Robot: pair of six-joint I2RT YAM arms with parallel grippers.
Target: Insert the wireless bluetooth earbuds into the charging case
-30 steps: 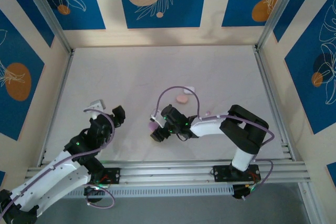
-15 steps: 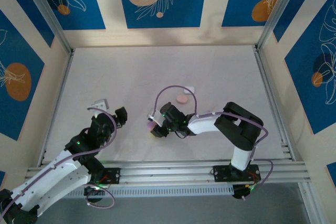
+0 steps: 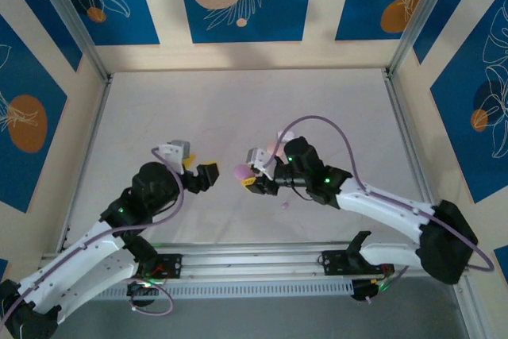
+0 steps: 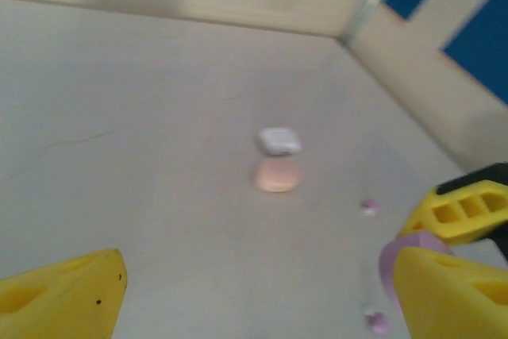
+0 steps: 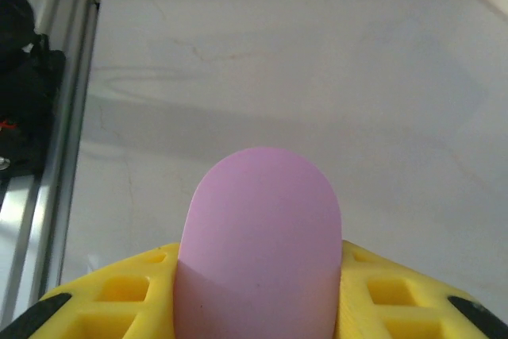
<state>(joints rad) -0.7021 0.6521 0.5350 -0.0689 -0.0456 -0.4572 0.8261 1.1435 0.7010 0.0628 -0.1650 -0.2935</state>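
Observation:
My right gripper (image 3: 251, 177) is shut on a purple charging case (image 3: 240, 171), held above the table; in the right wrist view the case (image 5: 260, 228) stands upright between the yellow fingers (image 5: 111, 307). My left gripper (image 3: 201, 173) is open just left of it, and its own right fingertip (image 4: 452, 291) sits beside the case (image 4: 389, 263). Two tiny purple earbuds (image 4: 369, 206) (image 4: 376, 321) lie on the table, one of them (image 3: 286, 205) below the right arm.
A pink case (image 4: 277, 174) and a white case (image 4: 279, 140) lie side by side mid-table, the pink one (image 3: 275, 147) partly behind the right arm. Aluminium rails (image 3: 254, 258) run along the near edge, and patterned walls enclose the other three sides.
The right gripper closed on the purple case and lifted it up and away from the near edge. The left gripper swung right towards it and opened a little wider.

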